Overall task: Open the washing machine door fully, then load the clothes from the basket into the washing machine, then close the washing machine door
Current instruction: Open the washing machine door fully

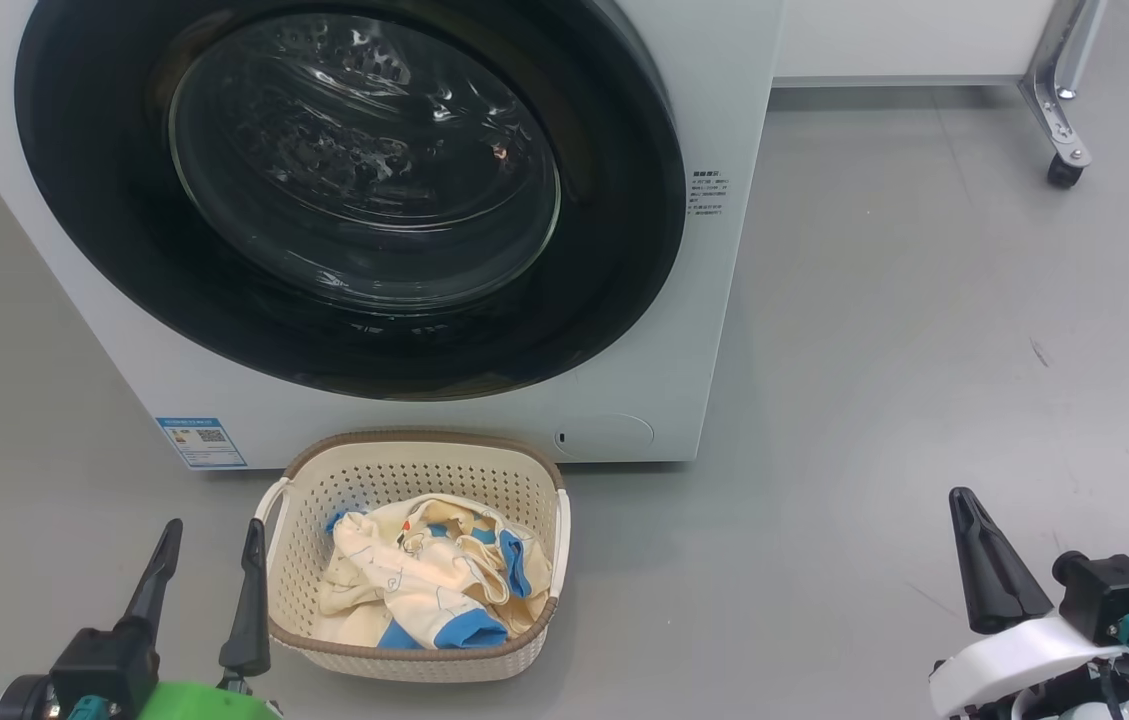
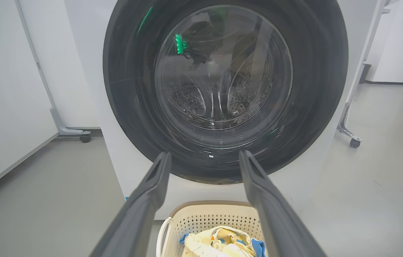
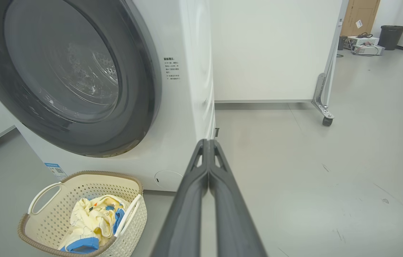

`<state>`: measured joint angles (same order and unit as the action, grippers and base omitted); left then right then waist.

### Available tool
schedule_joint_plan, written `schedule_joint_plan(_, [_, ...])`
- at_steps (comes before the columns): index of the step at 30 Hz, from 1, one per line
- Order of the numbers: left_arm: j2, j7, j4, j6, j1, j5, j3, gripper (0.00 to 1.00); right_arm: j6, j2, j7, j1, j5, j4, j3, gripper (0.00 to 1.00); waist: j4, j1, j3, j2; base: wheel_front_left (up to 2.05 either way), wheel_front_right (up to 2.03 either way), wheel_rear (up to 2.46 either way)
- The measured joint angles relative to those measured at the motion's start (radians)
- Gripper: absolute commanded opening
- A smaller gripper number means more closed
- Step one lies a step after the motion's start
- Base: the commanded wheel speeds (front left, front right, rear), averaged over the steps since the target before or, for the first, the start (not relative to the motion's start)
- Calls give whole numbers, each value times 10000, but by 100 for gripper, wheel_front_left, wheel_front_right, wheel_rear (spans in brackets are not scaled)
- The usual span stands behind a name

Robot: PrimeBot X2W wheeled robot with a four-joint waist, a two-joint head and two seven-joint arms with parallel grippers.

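Observation:
The white washing machine (image 1: 714, 120) fills the upper left of the head view, its round black-rimmed glass door (image 1: 354, 190) closed flat against the front. On the floor just below it sits the cream perforated basket (image 1: 524, 480), holding cream-yellow clothes (image 1: 424, 585) with blue cuffs. My left gripper (image 1: 209, 545) hangs at the basket's left edge, open and empty; its wrist view looks over the basket (image 2: 201, 217) at the door (image 2: 222, 82). Low at the right, my right gripper (image 1: 964, 505) is shut on nothing, well right of the basket (image 3: 44, 214); its fingertips (image 3: 208, 142) meet.
Grey floor spreads to the right of the washer. A white panel on a metal caster leg (image 1: 1064, 170) stands at the back right, and another caster (image 2: 85, 137) sits left of the machine. Boxes and a dark bin (image 3: 390, 35) are far off.

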<state>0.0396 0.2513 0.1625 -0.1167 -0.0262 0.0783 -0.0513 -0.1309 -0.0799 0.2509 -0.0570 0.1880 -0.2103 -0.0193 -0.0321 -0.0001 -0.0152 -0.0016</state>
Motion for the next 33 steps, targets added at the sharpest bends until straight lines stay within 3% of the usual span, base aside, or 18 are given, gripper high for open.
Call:
schedule_joint_plan(9, [0,0,0,-8,1,0,2,100,0,-2,0,0,94,82,-8,0,-5,0,-20,0,0,0,0])
schedule_joint_plan(14, [0,0,0,-8,1,0,2,100,0,123,0,-1,708,96,192,0,-20,0,-54,0,0,0,0])
schedule_joint_plan(25, [-4,0,-2,-10,15,19,-50,100,2,479,0,-3,4849,-63,1139,0,-96,0,-160,0,0,0,0])
schedule_joint_plan(33, [-4,0,-2,-48,26,105,-105,100,2,474,0,10,7812,-336,1032,0,-177,0,-319,0,0,0,0])
